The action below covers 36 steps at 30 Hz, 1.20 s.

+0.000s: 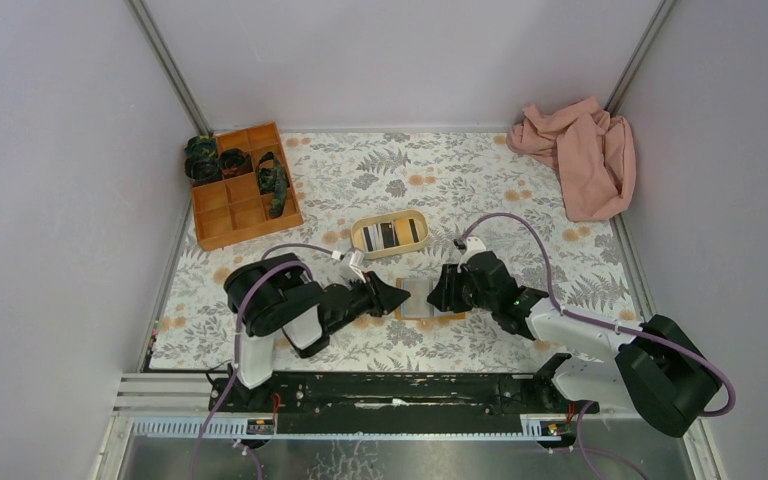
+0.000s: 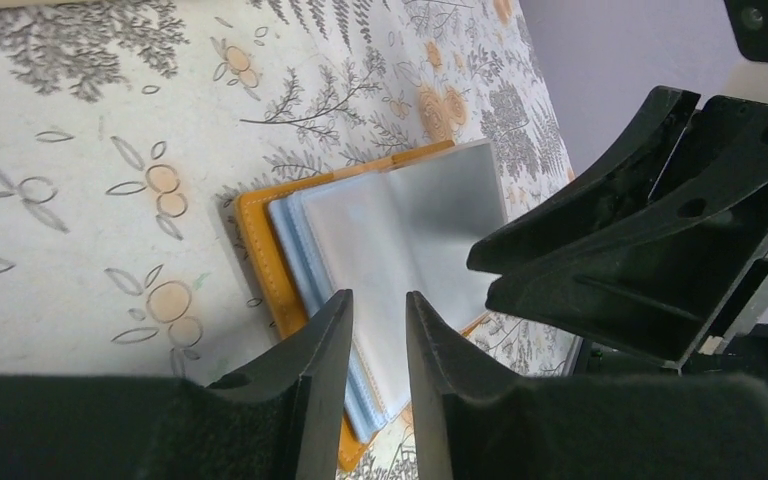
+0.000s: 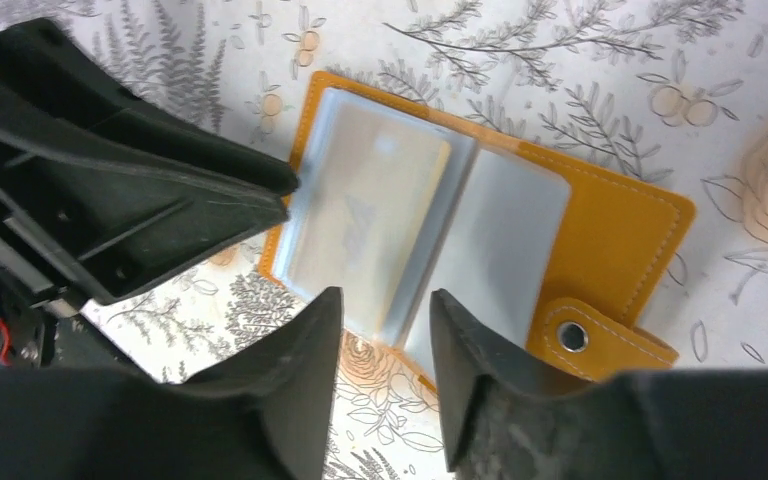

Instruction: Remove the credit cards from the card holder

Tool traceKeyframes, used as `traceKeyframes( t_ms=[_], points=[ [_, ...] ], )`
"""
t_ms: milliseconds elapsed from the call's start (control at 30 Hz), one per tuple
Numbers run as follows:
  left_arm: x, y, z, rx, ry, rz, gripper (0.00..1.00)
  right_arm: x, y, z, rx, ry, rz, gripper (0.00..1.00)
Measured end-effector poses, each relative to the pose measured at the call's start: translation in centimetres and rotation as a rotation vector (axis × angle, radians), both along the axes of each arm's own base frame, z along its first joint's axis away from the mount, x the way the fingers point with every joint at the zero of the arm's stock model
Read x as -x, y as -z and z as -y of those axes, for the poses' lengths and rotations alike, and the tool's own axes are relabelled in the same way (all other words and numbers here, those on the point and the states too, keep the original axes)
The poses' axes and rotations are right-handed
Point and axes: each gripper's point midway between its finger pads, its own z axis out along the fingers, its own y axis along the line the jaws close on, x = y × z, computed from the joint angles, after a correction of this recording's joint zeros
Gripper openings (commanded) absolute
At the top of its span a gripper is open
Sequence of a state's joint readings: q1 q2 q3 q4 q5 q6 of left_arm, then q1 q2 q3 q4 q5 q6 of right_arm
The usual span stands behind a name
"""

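Hovering low over the floral-patterned worktop (image 1: 460,170), the left tool (image 1: 401,293) holds its two black fingers (image 2: 310,360) a narrow gap apart with nothing clamped between them. Its tips are at the left edge of the small, flat, orange-tan leather-look card holder (image 3: 600,215). Facing it from the holder's other side, the right tool (image 1: 438,292) also has its jaws parted, and only the pages below show through the gap. The card holder lies open and flat on the worktop between the two tools, straight ahead of the middle of the arm bases.

Its clear plastic sleeves (image 3: 505,235) are fanned out like book pages over the orange cover. A pale card (image 3: 370,195) shows inside the sleeve nearest the left tool. In the right wrist view the left tool's tips reach the edge of that sleeve, though it is not possible to tell whether they touch it. The holder's snap tab (image 3: 605,340), with its round metal stud, sticks out from the cover edge beside the right tool's fingers.

Just beyond the holder sits a beige oval tray (image 1: 360,238) with striped contents. Farther off, beyond and to the holder's left, an orange wooden compartment box (image 1: 250,228) holds dark items in its far cells. A crumpled pink cloth (image 1: 582,155) lies well apart, beyond and to the holder's right, in the worktop's far corner.
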<state>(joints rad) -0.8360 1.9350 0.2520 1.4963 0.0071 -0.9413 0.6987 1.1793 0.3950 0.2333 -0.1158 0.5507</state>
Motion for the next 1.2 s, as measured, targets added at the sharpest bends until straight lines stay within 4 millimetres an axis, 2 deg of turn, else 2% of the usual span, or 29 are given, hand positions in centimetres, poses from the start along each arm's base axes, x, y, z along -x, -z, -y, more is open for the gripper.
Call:
traceKeyframes(
  t_ms=[100,167,233,267,433,500,567,700,967,1200],
  points=[
    [0.1,0.2,-0.9,-0.012,-0.027,-0.002,0.28,0.0,0.5,0.6,0.063,-0.003,0.003,0.57],
    [0.3,0.0,-2.0,-0.025,-0.059,0.007,0.25,-0.3,0.4,0.6,0.115,-0.004,0.019,0.58],
    [0.3,-0.6,-3.0,-0.028,-0.092,0.029,0.01,-0.6,0.1,0.1,0.165,-0.018,0.044,0.59],
    [0.2,-1.0,-3.3,-0.028,-0.106,0.041,0.00,-0.7,-0.1,-0.4,0.185,-0.028,0.057,0.58],
    [-0.2,-2.5,-5.2,-0.028,-0.185,0.092,0.00,-0.9,-0.2,-2.5,0.291,-0.068,0.104,0.58],
    [-0.3,-2.3,-5.6,-0.036,-0.204,0.093,0.00,-1.0,0.3,-3.0,0.334,-0.075,0.109,0.59],
    [-0.3,-1.9,-6.2,-0.050,-0.223,0.087,0.05,-1.0,1.1,-3.1,0.384,-0.074,0.104,0.65],
    [-0.1,-0.8,-7.2,-0.085,-0.253,0.067,0.09,-1.1,2.0,-3.0,0.465,-0.072,0.106,0.66],
    [-0.3,-0.7,-7.5,-0.092,-0.270,0.068,0.10,-1.1,1.8,-4.2,0.522,-0.091,0.139,0.66],
    [-0.3,-0.7,-7.5,-0.092,-0.272,0.067,0.10,-0.9,2.3,-4.0,0.547,-0.094,0.139,0.61]
  ],
)
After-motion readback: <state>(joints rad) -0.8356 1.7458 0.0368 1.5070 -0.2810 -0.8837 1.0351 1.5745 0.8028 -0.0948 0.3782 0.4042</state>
